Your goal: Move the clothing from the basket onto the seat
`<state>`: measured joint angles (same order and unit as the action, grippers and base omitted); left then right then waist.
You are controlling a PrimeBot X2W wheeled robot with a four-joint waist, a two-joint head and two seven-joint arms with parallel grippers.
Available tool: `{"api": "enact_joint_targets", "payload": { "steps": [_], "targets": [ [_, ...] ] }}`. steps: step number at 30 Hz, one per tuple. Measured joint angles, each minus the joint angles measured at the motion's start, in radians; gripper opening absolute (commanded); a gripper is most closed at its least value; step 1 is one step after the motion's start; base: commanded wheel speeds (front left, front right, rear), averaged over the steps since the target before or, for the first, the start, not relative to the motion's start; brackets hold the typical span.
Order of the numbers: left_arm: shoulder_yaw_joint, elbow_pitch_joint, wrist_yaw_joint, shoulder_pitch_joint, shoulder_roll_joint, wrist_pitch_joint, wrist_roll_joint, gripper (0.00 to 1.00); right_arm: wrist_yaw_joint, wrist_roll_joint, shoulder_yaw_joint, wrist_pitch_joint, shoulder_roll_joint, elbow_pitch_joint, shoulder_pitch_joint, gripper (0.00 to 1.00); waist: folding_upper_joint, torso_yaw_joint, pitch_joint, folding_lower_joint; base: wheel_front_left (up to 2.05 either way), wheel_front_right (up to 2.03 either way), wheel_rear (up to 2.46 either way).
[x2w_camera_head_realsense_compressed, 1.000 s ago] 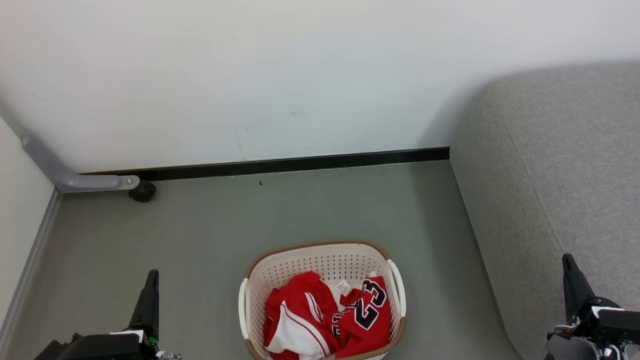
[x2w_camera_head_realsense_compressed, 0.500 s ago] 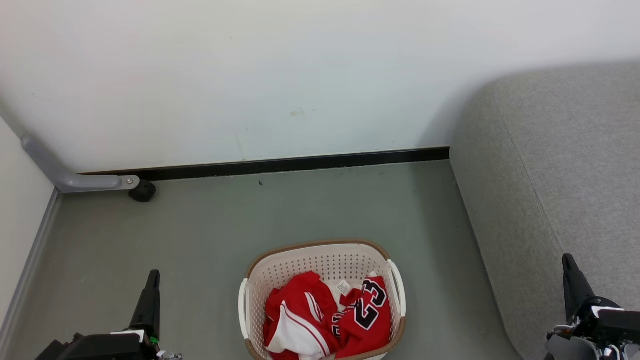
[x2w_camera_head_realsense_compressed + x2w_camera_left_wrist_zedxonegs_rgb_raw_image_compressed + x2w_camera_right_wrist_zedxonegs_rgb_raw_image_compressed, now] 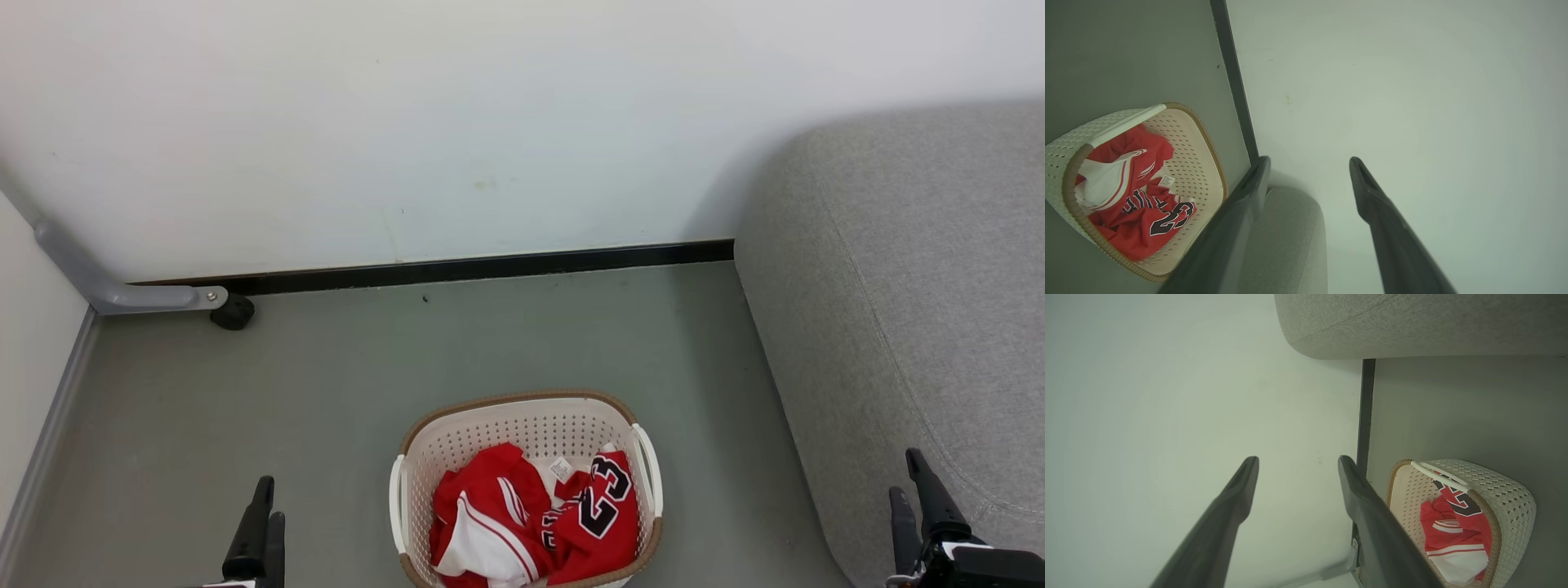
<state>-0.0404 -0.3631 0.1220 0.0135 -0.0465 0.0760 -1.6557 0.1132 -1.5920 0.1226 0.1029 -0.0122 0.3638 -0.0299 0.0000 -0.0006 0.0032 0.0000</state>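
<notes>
Grey floor [image 3: 326, 367] at the bottom of frame: my left gripper [image 3: 271, 500], lower left, and right gripper [image 3: 904, 474], lower right, have just gone from pinched shut to fingers spread wide, holding nothing. Between them the clothing [image 3: 522, 523] still lies heaped in the basket [image 3: 522, 398], bottom centre, with the seat [image 3: 939, 286] beyond at right, so I judge the first grab comes next.
</notes>
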Motion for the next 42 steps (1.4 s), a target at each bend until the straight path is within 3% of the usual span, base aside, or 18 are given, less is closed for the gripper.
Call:
{"api": "enact_joint_targets", "payload": {
  "steps": [18, 42],
  "targets": [
    [0.054, -0.036, 0.0, 0.05, -0.001, -0.053, 0.068, 1.0, 0.0, 0.1, -0.053, -0.044, -0.027, 0.001, -0.045, 1.0, 0.0, -0.001, 0.004, 0.0, 0.0, 0.0, 0.0],
    [0.227, -0.136, 0.001, 0.147, -0.061, -0.15, 0.366, 1.0, 0.001, 0.435, -0.256, -0.14, -0.126, 0.07, -0.142, 1.0, 0.0001, 0.003, 0.009, 0.0, 0.0, 0.0, 0.0]
  ]
}}
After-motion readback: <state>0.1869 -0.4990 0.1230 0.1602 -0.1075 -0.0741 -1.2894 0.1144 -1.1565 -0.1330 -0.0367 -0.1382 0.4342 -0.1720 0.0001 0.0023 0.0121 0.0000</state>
